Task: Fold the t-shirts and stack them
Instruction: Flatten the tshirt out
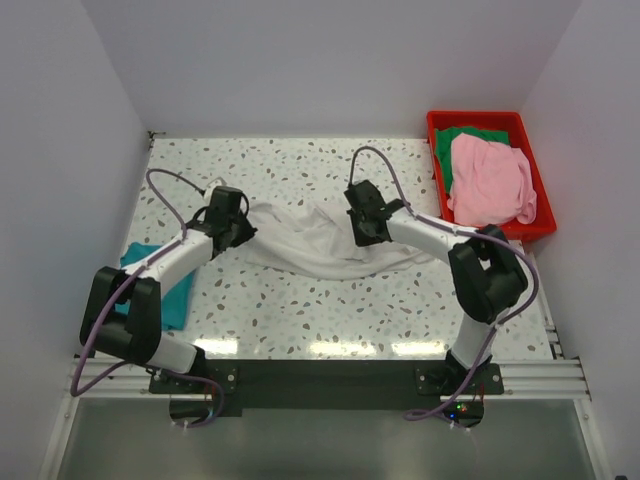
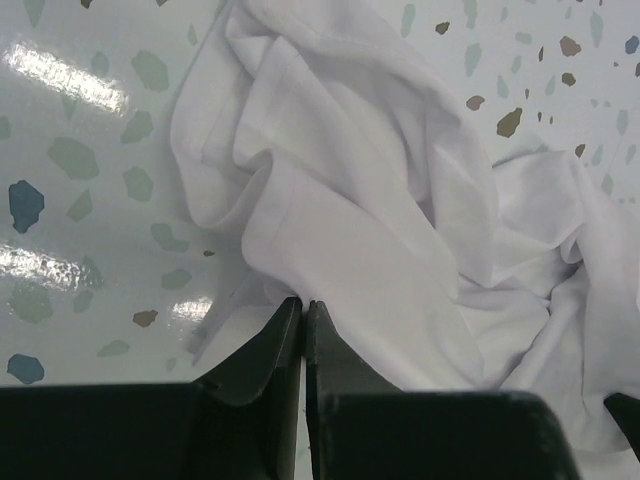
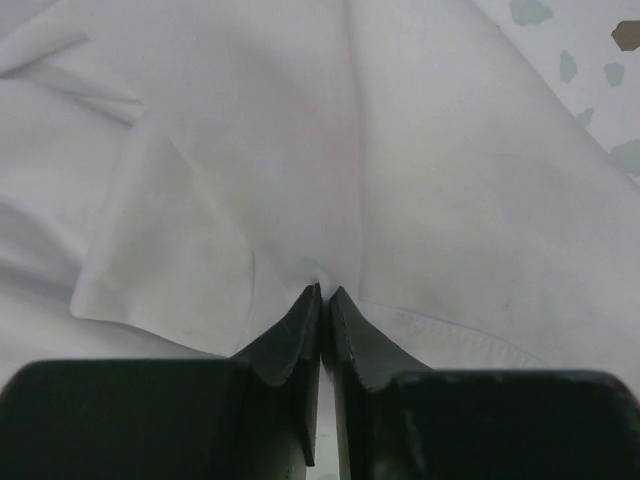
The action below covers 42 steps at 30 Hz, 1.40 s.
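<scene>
Pinching left gripper (image 1: 245,228): fingers pressed almost together, the tips closed on a hemmed edge of the off-white t-shirt (image 1: 310,245); in the left wrist view the cloth (image 2: 350,200) bunches in folds just ahead of the gripper (image 2: 303,305).
Left arm pose: upper link leans up from the base at the near left corner, elbow bent out toward the left edge, white forearm slanting forward and inward to the shirt's left end.
Right gripper (image 1: 360,236): fingers clamped on the same shirt, which puckers into a crease right at the tips in the right wrist view (image 3: 325,292).
Right arm pose: elbow raised near the right edge of the table (image 1: 300,310), forearm running leftward, wrist turned down onto the shirt's right part.
Off-white t-shirt (image 3: 300,150): crumpled, lying mid-table and drawn out between the two grippers, narrowing toward the left one.
Teal t-shirt (image 1: 175,298): flat at the left edge of the table, partly under the left arm.
Pink t-shirt (image 1: 488,180): heaped in the red bin (image 1: 475,118) at the far right, on top of the green t-shirt (image 1: 462,136).
</scene>
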{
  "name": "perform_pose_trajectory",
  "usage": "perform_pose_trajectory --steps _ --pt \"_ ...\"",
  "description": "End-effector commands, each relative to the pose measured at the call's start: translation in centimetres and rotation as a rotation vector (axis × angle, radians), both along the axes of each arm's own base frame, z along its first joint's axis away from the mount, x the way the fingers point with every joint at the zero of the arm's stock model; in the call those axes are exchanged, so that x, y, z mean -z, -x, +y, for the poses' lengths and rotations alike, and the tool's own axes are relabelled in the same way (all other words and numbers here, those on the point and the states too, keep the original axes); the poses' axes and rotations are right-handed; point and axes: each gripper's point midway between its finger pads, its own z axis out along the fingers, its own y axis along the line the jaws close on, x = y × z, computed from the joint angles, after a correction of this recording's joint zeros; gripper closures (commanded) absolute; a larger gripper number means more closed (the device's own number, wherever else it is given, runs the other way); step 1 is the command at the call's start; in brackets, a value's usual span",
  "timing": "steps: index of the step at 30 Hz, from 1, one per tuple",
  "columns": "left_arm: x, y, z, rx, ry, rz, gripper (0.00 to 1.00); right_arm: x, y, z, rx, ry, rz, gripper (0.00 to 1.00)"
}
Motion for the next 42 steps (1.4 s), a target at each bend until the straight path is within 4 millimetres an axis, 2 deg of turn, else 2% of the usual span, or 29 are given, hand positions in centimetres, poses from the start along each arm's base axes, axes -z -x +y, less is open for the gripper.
perform_pose_trajectory --steps 1,2,5,8,10,13,15,16,17,19,20,23,25,26,27,29,32,36,42 --pt "-2.5 -2.2 -0.1 0.02 -0.016 -0.064 0.96 -3.6 -2.8 2.1 -0.001 -0.068 -0.089 0.91" --pt "-2.7 -2.5 -0.2 0.027 -0.016 -0.065 0.97 -4.0 -3.3 1.8 0.014 -0.05 -0.103 1.0" --pt "-3.2 -4.0 -0.5 0.03 -0.026 -0.064 0.98 -8.0 -6.1 1.4 0.065 -0.054 -0.186 1.0" --pt "-3.1 -4.7 -0.6 0.019 -0.028 -0.056 0.98 -10.2 -8.2 0.6 0.117 -0.083 -0.24 1.0" --pt "-2.5 -5.3 -0.7 0.013 -0.023 -0.036 0.97 -11.0 -10.2 -0.6 0.167 -0.098 -0.254 1.0" --pt "-1.2 -5.6 -0.9 0.008 -0.015 -0.001 0.89 -10.5 -12.8 -2.2 0.229 -0.11 -0.251 1.0" --pt "-0.6 -5.6 -1.0 0.015 -0.004 0.008 0.7 -10.7 -14.6 -3.8 0.284 -0.116 -0.275 1.0" --pt "-0.6 -5.6 -0.9 0.018 -0.006 0.006 0.64 -9.5 -15.3 -4.3 0.302 -0.109 -0.258 1.0" --pt "-0.7 -5.7 -1.0 0.024 -0.001 -0.004 0.52 -9.5 -15.9 -4.9 0.325 -0.114 -0.259 1.0" --pt "-1.4 -5.2 -0.9 0.027 0.002 -0.025 0.4 -9.6 -17.4 -6.6 0.374 -0.123 -0.281 1.0" --pt "-1.7 -5.1 -0.7 0.022 -0.003 -0.035 0.32 -8.9 -17.9 -7.2 0.396 -0.125 -0.275 1.0" --pt "-2.5 -3.5 0.0 0.013 -0.011 -0.048 0.26 -8.9 -19.7 -9.6 0.462 -0.121 -0.294 1.0" --pt "-2.3 -2.6 0.3 0.004 -0.009 -0.043 0.26 -8.9 -20.3 -10.0 0.469 -0.122 -0.306 1.0" --pt "-2.0 -1.9 0.6 -0.007 -0.012 -0.034 0.26 -8.0 -20.5 -10.2 0.473 -0.107 -0.292 1.0" --pt "-1.5 -0.8 0.8 -0.018 -0.005 -0.025 0.27 -8.4 -21.2 -10.5 0.484 -0.109 -0.305 1.0" --pt "-0.2 1.0 1.4 -0.036 -0.004 0.002 0.32 -8.0 -22.0 -11.0 0.498 -0.105 -0.307 1.0" --pt "1.2 2.3 1.3 -0.03 0.014 0.016 0.4 -8.2 -22.9 -11.5 0.517 -0.111 -0.333 1.0" --pt "2.7 2.5 0.5 0.019 0.033 0.04 0.48 -7.6 -23.9 -11.7 0.525 -0.112 -0.333 1.0" --pt "4.2 1.8 -1.1 0.084 0.075 0.049 0.48 -7.9 -24.4 -11.8 0.515 -0.11 -0.338 1.0"
